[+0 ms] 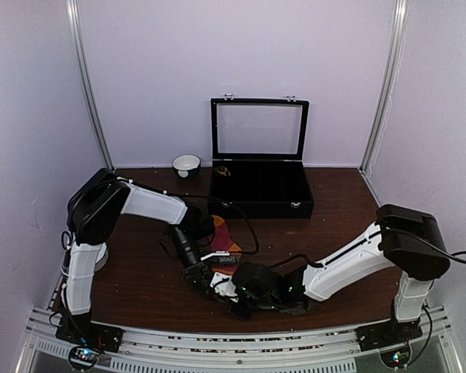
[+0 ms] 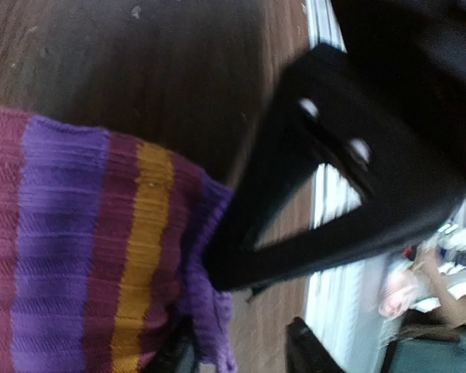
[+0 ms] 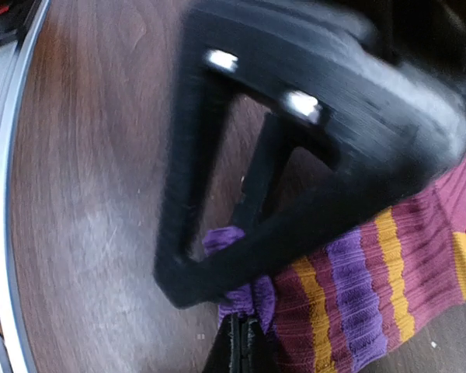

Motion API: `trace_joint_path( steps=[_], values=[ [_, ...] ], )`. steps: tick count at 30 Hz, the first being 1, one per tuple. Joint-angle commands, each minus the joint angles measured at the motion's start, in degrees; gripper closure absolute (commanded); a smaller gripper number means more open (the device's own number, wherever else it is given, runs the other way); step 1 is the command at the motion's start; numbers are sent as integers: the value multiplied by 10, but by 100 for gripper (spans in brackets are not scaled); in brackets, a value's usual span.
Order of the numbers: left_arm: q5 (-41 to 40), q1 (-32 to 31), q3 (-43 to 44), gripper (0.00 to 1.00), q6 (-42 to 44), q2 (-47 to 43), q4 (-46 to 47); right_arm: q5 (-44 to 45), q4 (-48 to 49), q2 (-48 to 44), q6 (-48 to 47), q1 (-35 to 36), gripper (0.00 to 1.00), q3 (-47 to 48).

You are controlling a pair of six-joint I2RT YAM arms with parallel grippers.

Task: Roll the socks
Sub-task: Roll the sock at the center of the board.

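Right hand pinched on the purple cuff end of the striped sock [image 2: 85, 256]: left hand [image 2: 217, 264] opening beside that same edge. Lying flat on the bench [image 1: 140, 287], long axis running away from the near edge toward the black case [image 1: 260, 190]; judged equally near both arms.

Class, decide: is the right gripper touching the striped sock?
Touching. In the right wrist view, the right gripper has its fingers closed on the purple cuff edge of the striped sock, with no gap between them.
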Motion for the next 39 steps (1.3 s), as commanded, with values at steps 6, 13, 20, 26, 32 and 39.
trace_joint_path(
  steps=[6, 13, 20, 26, 32, 39],
  values=[
    [-163, 21, -140, 44, 17, -224, 180, -148, -80, 70, 194, -19, 100, 69],
    [-167, 20, -204, 46, 33, -308, 257, -198, -78, 76, 289, -33, 100, 58],
    [-177, -9, -230, 50, 55, -330, 270, -238, -40, 62, 354, -54, 100, 23],
    [-208, -58, -277, 54, 61, -361, 317, -275, 13, 56, 410, -79, 100, -21],
    [-271, -113, -308, 55, 72, -377, 360, -360, 89, 56, 476, -106, 100, -47],
    [-350, -150, -314, 58, 107, -374, 392, -432, 118, 77, 531, -133, 100, -37]
  ],
)
